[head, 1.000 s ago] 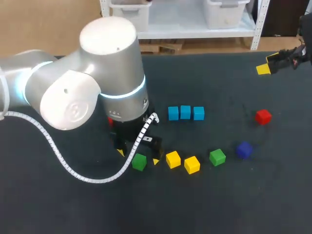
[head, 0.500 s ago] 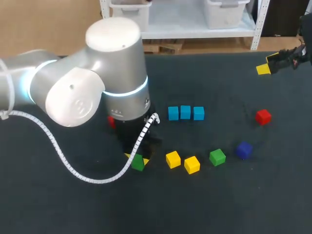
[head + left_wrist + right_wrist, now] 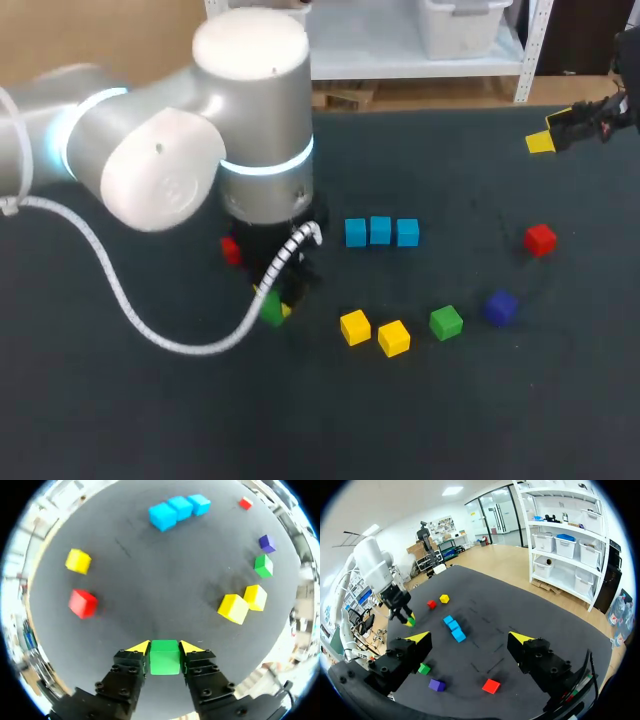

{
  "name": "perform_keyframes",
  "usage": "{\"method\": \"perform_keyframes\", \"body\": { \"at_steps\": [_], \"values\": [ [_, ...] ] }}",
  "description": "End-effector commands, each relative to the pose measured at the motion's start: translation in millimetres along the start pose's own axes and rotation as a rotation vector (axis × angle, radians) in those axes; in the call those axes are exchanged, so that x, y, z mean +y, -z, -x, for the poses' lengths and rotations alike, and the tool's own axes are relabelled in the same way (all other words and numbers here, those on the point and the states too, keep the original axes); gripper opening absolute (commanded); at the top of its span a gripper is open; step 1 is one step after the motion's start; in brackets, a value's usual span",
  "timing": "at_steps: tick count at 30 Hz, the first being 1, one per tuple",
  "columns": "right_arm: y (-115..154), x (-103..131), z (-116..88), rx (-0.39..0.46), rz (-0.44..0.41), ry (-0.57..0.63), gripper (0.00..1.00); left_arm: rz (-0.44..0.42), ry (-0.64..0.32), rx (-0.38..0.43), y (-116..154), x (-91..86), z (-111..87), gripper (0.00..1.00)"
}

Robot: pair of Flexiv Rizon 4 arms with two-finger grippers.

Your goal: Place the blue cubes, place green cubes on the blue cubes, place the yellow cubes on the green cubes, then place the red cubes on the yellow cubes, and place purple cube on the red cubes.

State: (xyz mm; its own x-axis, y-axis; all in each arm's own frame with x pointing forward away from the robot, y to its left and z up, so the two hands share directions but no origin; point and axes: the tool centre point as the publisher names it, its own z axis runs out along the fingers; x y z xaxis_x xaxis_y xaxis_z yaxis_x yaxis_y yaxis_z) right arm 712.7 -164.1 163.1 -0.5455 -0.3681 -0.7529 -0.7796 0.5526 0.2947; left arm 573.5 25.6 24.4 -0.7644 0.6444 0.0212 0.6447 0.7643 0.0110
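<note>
The left tool point(image 3: 165, 647) is closed on a green cube point(image 3: 164, 661), its two yellow tips pressed against opposite flat sides with the top face showing between them. In the head view this cube sits under the left arm's wrist, near the bench's point(image 3: 150, 420) middle. Whether it has cleared the surface is hard to say, since the arm hides most of it.

The three blue cubes point(image 3: 380, 231) lie nearly touching in a short row, a little beyond and to the right of the held cube. A second green cube point(image 3: 446, 322) rests near a purple cube point(image 3: 500, 307), and two yellow cubes point(image 3: 374, 332) lie between it and the left tool. The right tool point(image 3: 469, 637) hangs at the far right edge of the bench with its fingers spread wide and nothing in them.

The cube looks small, rigid and light, probably with smooth faces. A centred, square grip on two parallel sides suits it, leaving the lower part free to seat. The blue cubes are loose, so a sideways nudge on landing could easily scatter them.
</note>
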Motion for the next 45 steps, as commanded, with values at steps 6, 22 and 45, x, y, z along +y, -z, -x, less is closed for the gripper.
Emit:
{"method": "perform_keyframes", "body": {
  "at_steps": [6, 22, 45],
  "values": [
    [0, 0, 0, -0.002, 0.001, 0.002, 1.00, 0.093, -0.304, 0.007, 67, 32.5, 21.7, 0.00],
    [0, 0, 0, -0.002, 0.001, 0.002, 1.00, 0.084, -0.595, -0.056, 82, 50.1, 113.8, 0.00],
    [0, 0, 0, -0.002, 0.001, 0.002, 1.00, 0.032, -0.849, -0.065, 55, 30.5, 179.0, 0.00]
  ]
}}
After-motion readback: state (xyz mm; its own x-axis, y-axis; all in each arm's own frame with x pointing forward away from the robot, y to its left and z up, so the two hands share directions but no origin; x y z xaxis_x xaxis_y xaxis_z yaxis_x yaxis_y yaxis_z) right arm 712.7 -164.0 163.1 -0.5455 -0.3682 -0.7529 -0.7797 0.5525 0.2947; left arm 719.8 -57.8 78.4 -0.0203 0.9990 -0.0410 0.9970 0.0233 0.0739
